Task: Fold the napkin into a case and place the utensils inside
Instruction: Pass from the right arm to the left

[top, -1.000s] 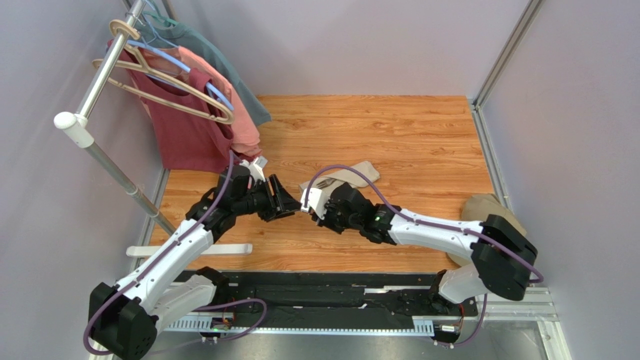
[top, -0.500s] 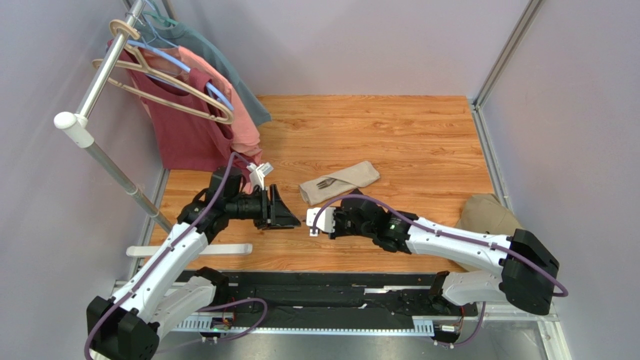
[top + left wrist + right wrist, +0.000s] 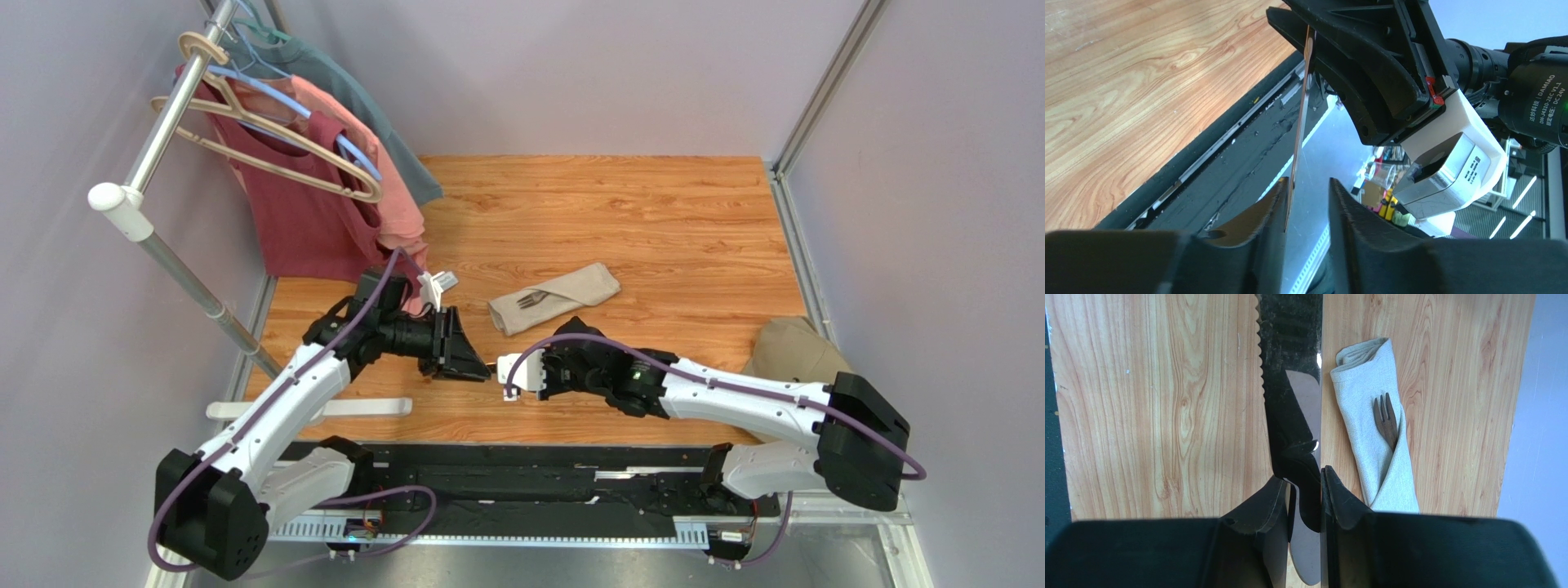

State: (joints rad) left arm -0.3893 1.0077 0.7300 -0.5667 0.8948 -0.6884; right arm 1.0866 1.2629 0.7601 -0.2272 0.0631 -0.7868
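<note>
Right pincer (image 3: 1304,474) is clamping the knife (image 3: 1290,367), left pincer (image 3: 1308,187) gaping around it
I am aiming to centre it before squeezing, only then releasing my right

We see a plain beige napkin (image 3: 1355,416), a dark brown fork (image 3: 1386,419), a glossy copper-brown knife (image 3: 1290,367), an orange wood-grain table (image 3: 1168,404), a maroon shirt (image 3: 301,221) and a salmon-pink shirt (image 3: 393,202).

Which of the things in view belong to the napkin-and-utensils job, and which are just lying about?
Part of the job:
folded napkin
fork, tucked into it, tines showing
knife, gripped by the right gripper, its far end between the left gripper fingers

Just lying about:
tan cap
shirts on hangers
clothes rack
</note>
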